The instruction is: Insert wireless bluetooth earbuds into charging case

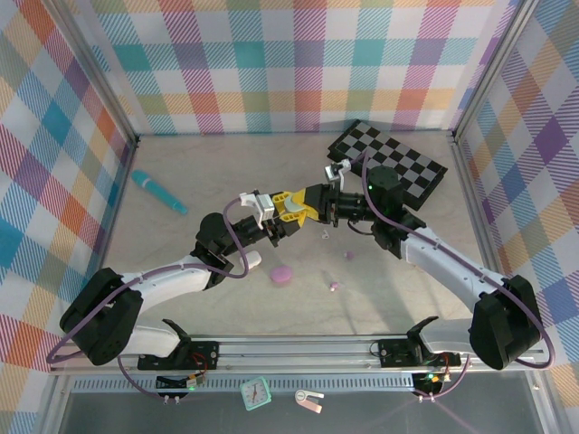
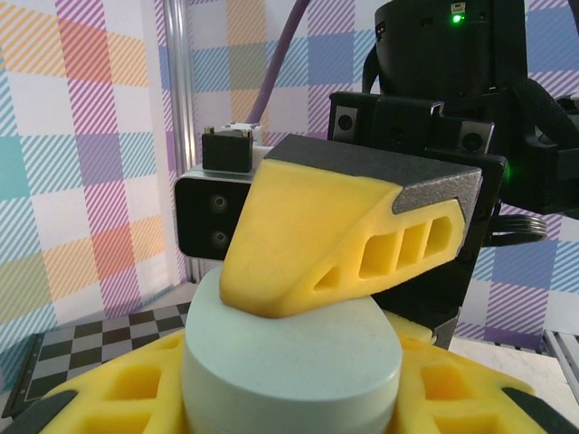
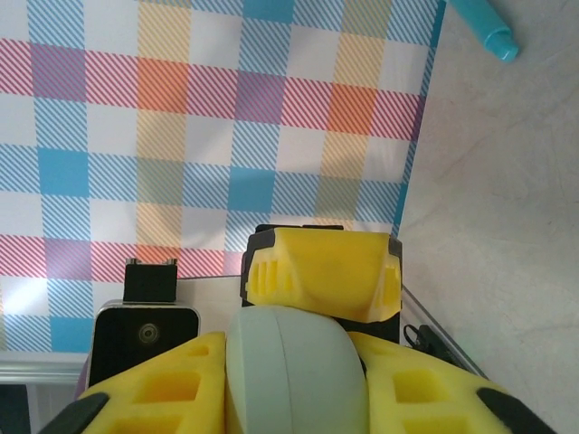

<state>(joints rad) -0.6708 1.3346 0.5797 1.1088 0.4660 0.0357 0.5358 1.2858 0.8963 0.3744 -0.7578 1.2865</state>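
Two robot arms meet over a pale table, just on the arm-base side of a black-and-white checkerboard. The left gripper pinches a pale green case, smooth and pebble-shaped, between its yellow fingers. The right gripper is clamped on the same case from the opposite side, one of its fingers pressing on the case's top. Nearer the arm bases than the checkerboard, tiny earbuds lie loose on the table, one pink and one lilac, with a lilac case close by. Far to the checkerboard's left lies a teal pen-shaped object.
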